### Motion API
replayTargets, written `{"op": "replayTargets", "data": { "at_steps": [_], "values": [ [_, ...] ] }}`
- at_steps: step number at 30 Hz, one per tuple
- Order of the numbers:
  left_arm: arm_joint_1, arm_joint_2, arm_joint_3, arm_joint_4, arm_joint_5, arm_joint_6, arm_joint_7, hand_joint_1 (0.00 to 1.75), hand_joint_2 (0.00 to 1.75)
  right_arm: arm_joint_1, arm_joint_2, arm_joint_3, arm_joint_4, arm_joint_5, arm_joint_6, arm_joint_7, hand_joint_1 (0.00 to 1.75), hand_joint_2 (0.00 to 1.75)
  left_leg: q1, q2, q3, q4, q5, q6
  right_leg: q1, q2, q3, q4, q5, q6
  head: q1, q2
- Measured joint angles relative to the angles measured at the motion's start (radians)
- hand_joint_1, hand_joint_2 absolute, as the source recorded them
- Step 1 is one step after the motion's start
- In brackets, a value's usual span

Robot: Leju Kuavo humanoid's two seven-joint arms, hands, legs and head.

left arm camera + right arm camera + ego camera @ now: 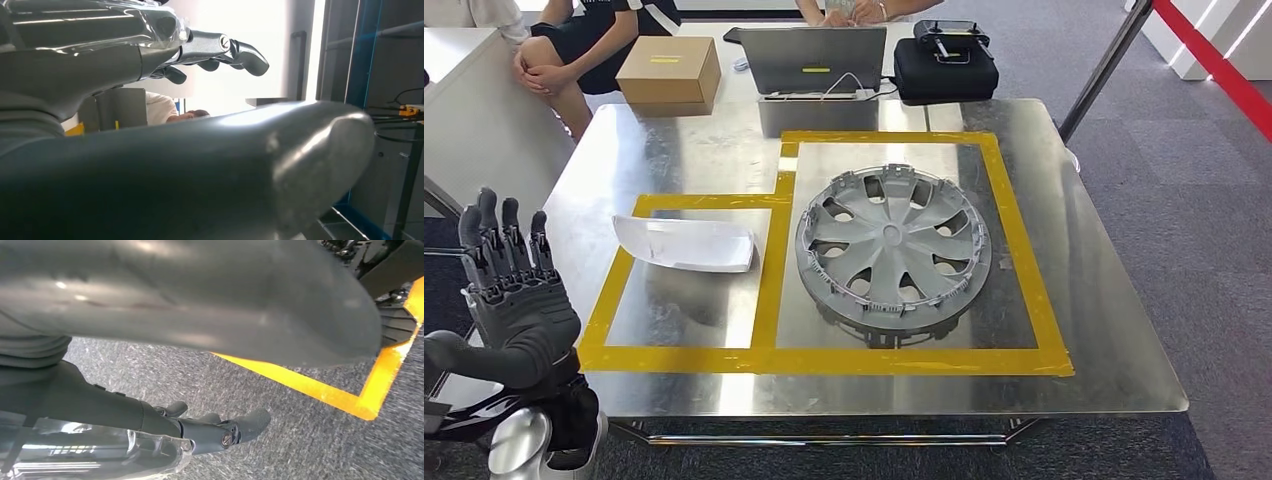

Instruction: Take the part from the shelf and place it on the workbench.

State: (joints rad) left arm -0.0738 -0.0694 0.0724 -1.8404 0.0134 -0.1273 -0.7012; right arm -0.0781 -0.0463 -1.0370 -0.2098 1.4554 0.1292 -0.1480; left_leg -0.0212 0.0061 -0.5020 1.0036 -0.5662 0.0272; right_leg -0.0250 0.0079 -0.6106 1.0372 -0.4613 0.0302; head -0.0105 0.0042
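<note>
Left hand [514, 300], fingers apart and empty, rises beside the tabletop's [1114, 330] left edge; the white part [686, 244] lies lengthwise left-right; right hand [210, 427] hangs empty, fingers spread.

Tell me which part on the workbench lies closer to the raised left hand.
The white curved cover, in the smaller taped box; the grey wheel cover lies farther from the left hand.

The head view looks steeply down on the metal table [1104, 300]; both wrist views sit close behind their thumbs.
</note>
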Motion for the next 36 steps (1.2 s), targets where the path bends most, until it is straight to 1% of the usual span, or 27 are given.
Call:
{"op": "replayTargets", "data": {
  "at_steps": [2, 3, 4, 7, 8, 9, 10, 12, 13, 14, 17, 18, 20, 22, 23, 24, 25, 26, 27, 28, 29, 30, 32, 33, 34, 35, 36],
  "values": [
    [0.012, 0.000, -0.001, -0.009, -0.010, -0.006, 0.000, 0.00, 0.00, 0.002, -0.001, 0.000, 0.000, 0.003, 0.001, 0.004, 0.00, 0.00, 0.002, 0.002, 0.003, -0.009, 0.012, 0.010, 0.000, 0.000, 0.002, -0.004, 0.002, 0.009, 0.000, 0.000],
    [0.016, 0.000, -0.003, -0.013, -0.015, -0.008, 0.000, 0.00, 0.00, 0.002, -0.002, 0.000, 0.000, 0.005, 0.001, 0.004, 0.00, 0.00, 0.006, 0.004, 0.006, -0.015, 0.021, 0.017, 0.000, -0.001, -0.001, 0.004, -0.007, 0.013, 0.000, 0.000],
    [0.019, 0.000, -0.005, -0.015, -0.020, -0.009, 0.000, 0.00, 0.00, 0.003, -0.003, 0.000, 0.000, 0.006, 0.001, 0.005, 0.00, 0.00, 0.009, 0.005, 0.007, -0.022, 0.028, 0.022, 0.001, -0.001, -0.011, 0.030, -0.029, 0.016, 0.002, 0.000],
    [0.036, -0.001, -0.010, -0.016, -0.030, -0.007, 0.000, 0.00, 0.00, 0.003, -0.008, 0.000, 0.000, 0.008, 0.002, 0.005, 0.00, 0.00, 0.013, 0.009, 0.001, -0.025, 0.037, 0.026, 0.000, -0.002, -0.081, 0.212, -0.129, 0.023, 0.003, 0.000],
    [0.044, -0.001, -0.010, -0.016, -0.035, -0.005, 0.000, 0.00, 0.00, 0.004, -0.009, 0.000, 0.000, 0.009, 0.003, 0.006, 0.00, 0.00, 0.013, 0.010, -0.001, -0.025, 0.038, 0.026, -0.001, -0.002, -0.096, 0.257, -0.142, 0.025, 0.003, 0.000],
    [0.052, -0.001, -0.010, -0.018, -0.040, -0.002, 0.000, 0.00, 0.00, 0.004, -0.011, 0.000, 0.000, 0.011, 0.004, 0.007, 0.00, 0.00, 0.014, 0.011, -0.002, -0.024, 0.039, 0.025, -0.001, -0.002, -0.093, 0.267, -0.137, 0.026, 0.003, 0.000],
    [0.059, 0.000, -0.011, -0.020, -0.044, 0.001, 0.000, 0.00, 0.00, 0.004, -0.012, 0.000, 0.000, 0.013, 0.006, 0.007, 0.00, 0.00, 0.016, 0.012, -0.002, -0.023, 0.039, 0.023, -0.002, -0.003, -0.069, 0.232, -0.114, 0.026, 0.003, 0.000],
    [0.070, 0.000, -0.011, -0.025, -0.048, 0.005, 0.000, 0.00, 0.00, 0.004, -0.015, 0.000, 0.000, 0.015, 0.009, 0.008, 0.00, 0.00, 0.018, 0.012, -0.004, -0.017, 0.037, 0.014, -0.003, -0.006, 0.015, 0.089, -0.060, 0.026, 0.003, 0.000],
    [0.073, 0.000, -0.011, -0.027, -0.049, 0.007, 0.000, 0.00, 0.00, 0.003, -0.017, 0.000, 0.000, 0.015, 0.009, 0.009, 0.00, 0.00, 0.018, 0.010, -0.007, -0.013, 0.036, 0.008, -0.002, -0.006, 0.046, 0.032, -0.043, 0.023, 0.003, 0.000],
    [0.075, 0.001, -0.012, -0.030, -0.051, 0.008, 0.000, 0.00, 0.00, 0.002, -0.018, 0.000, 0.000, 0.016, 0.010, 0.009, 0.00, 0.00, 0.017, 0.009, -0.010, -0.009, 0.035, 0.002, -0.001, -0.005, 0.064, -0.001, -0.039, 0.019, 0.003, 0.000],
    [0.083, 0.001, -0.013, -0.036, -0.054, 0.008, 0.000, 0.00, 0.00, 0.001, -0.019, 0.001, 0.000, 0.018, 0.012, 0.011, 0.00, 0.00, 0.017, 0.005, -0.018, -0.003, 0.037, -0.015, 0.001, -0.003, 0.056, -0.011, -0.038, -0.002, 0.003, 0.000],
    [0.088, 0.002, -0.014, -0.036, -0.054, 0.008, 0.000, 0.00, 0.00, 0.000, -0.019, 0.001, 0.000, 0.018, 0.013, 0.011, 0.00, 0.00, 0.018, 0.003, -0.023, 0.005, 0.027, -0.021, -0.001, -0.003, 0.051, -0.011, -0.034, -0.010, 0.001, 0.000],
    [0.097, 0.003, -0.014, -0.037, -0.055, 0.009, 0.000, 0.00, 0.00, 0.000, -0.019, 0.002, 0.000, 0.020, 0.013, 0.011, 0.00, 0.00, 0.021, 0.000, -0.052, 0.072, -0.033, -0.032, -0.003, -0.005, 0.036, -0.013, -0.022, -0.025, -0.002, 0.000],
    [0.109, 0.003, -0.014, -0.036, -0.055, 0.010, 0.000, 0.00, 0.00, 0.000, -0.019, 0.003, 0.000, 0.023, 0.013, 0.011, 0.00, 0.00, 0.023, -0.001, -0.101, 0.200, -0.113, -0.038, -0.002, -0.006, 0.016, -0.012, -0.009, -0.032, -0.005, 0.000],
    [0.116, 0.003, -0.014, -0.035, -0.055, 0.011, 0.000, 0.00, 0.00, 0.000, -0.019, 0.003, 0.000, 0.025, 0.012, 0.011, 0.00, 0.00, 0.024, -0.001, -0.118, 0.255, -0.136, -0.039, -0.001, -0.006, 0.006, -0.012, -0.001, -0.033, -0.005, 0.000],
    [0.122, 0.003, -0.014, -0.033, -0.055, 0.010, 0.000, 0.00, 0.00, 0.000, -0.019, 0.004, 0.000, 0.025, 0.012, 0.011, 0.00, 0.00, 0.024, -0.001, -0.121, 0.281, -0.138, -0.039, 0.000, -0.006, -0.004, -0.012, 0.006, -0.032, -0.005, 0.000],
    [0.128, 0.003, -0.014, -0.030, -0.055, 0.009, 0.000, 0.00, 0.00, 0.000, -0.019, 0.004, 0.000, 0.025, 0.012, 0.011, 0.00, 0.00, 0.024, -0.001, -0.106, 0.270, -0.120, -0.038, 0.000, -0.006, -0.013, -0.012, 0.014, -0.031, -0.005, 0.000],
    [0.133, 0.003, -0.014, -0.028, -0.056, 0.006, 0.000, 0.00, 0.00, 0.000, -0.019, 0.004, 0.000, 0.024, 0.012, 0.011, 0.00, 0.00, 0.024, -0.001, -0.071, 0.220, -0.088, -0.035, 0.000, -0.006, -0.021, -0.012, 0.022, -0.029, -0.005, 0.000],
    [0.137, 0.003, -0.014, -0.027, -0.057, 0.002, 0.000, 0.00, 0.00, 0.000, -0.019, 0.005, 0.000, 0.022, 0.012, 0.011, 0.00, 0.00, 0.024, -0.001, -0.022, 0.146, -0.057, -0.031, 0.000, -0.006, -0.028, -0.012, 0.029, -0.026, -0.005, 0.000],
    [0.141, 0.003, -0.014, -0.027, -0.058, -0.003, 0.000, 0.00, 0.00, 0.001, -0.018, 0.005, 0.000, 0.019, 0.012, 0.010, 0.00, 0.00, 0.023, -0.002, 0.030, 0.064, -0.039, -0.028, 0.002, -0.005, -0.033, -0.011, 0.037, -0.022, -0.005, 0.000],
    [0.145, 0.003, -0.014, -0.026, -0.061, -0.007, 0.000, 0.00, 0.00, 0.002, -0.017, 0.005, 0.000, 0.017, 0.011, 0.009, 0.00, 0.00, 0.021, -0.003, 0.067, 0.002, -0.030, -0.025, 0.002, -0.005, -0.036, -0.013, 0.045, -0.016, -0.004, 0.000],
    [0.148, 0.003, -0.014, -0.026, -0.063, -0.010, 0.000, 0.00, 0.00, 0.002, -0.017, 0.005, 0.000, 0.015, 0.010, 0.008, 0.00, 0.00, 0.019, -0.004, 0.087, -0.035, -0.030, -0.022, 0.003, -0.005, -0.036, -0.015, 0.053, -0.010, -0.006, 0.000],
    [0.155, 0.004, -0.014, -0.024, -0.067, -0.010, 0.001, 0.00, 0.00, 0.004, -0.015, 0.005, 0.000, 0.013, 0.007, 0.004, 0.00, 0.00, 0.014, -0.005, 0.082, -0.049, -0.024, -0.012, 0.001, -0.005, -0.036, -0.024, 0.071, 0.006, -0.007, 0.000],
    [0.158, 0.005, -0.014, -0.024, -0.068, -0.010, 0.001, 0.00, 0.00, 0.004, -0.015, 0.005, 0.001, 0.013, 0.006, 0.002, 0.00, 0.00, 0.015, -0.003, 0.074, -0.051, -0.015, -0.004, -0.001, -0.005, -0.038, -0.023, 0.070, 0.012, -0.010, 0.000],
    [0.160, 0.006, -0.014, -0.023, -0.069, -0.010, 0.001, 0.00, 0.00, 0.006, -0.014, 0.005, 0.001, 0.014, 0.005, 0.000, 0.00, 0.00, 0.016, -0.002, 0.065, -0.052, -0.003, 0.005, -0.002, -0.005, -0.045, -0.009, 0.049, 0.016, -0.008, 0.000],
    [0.163, 0.007, -0.013, -0.022, -0.070, -0.009, 0.001, 0.00, 0.00, 0.007, -0.014, 0.005, 0.001, 0.015, 0.004, -0.002, 0.00, 0.00, 0.018, 0.000, 0.054, -0.055, 0.010, 0.013, -0.002, -0.005, -0.056, 0.024, 0.008, 0.019, -0.007, 0.000],
    [0.166, 0.008, -0.013, -0.022, -0.071, -0.009, 0.001, 0.00, 0.00, 0.007, -0.014, 0.005, 0.001, 0.017, 0.003, -0.005, 0.00, 0.00, 0.018, 0.002, 0.041, -0.055, 0.022, 0.018, -0.002, -0.005, -0.071, 0.080, -0.048, 0.021, -0.006, 0.000]
  ]
}}
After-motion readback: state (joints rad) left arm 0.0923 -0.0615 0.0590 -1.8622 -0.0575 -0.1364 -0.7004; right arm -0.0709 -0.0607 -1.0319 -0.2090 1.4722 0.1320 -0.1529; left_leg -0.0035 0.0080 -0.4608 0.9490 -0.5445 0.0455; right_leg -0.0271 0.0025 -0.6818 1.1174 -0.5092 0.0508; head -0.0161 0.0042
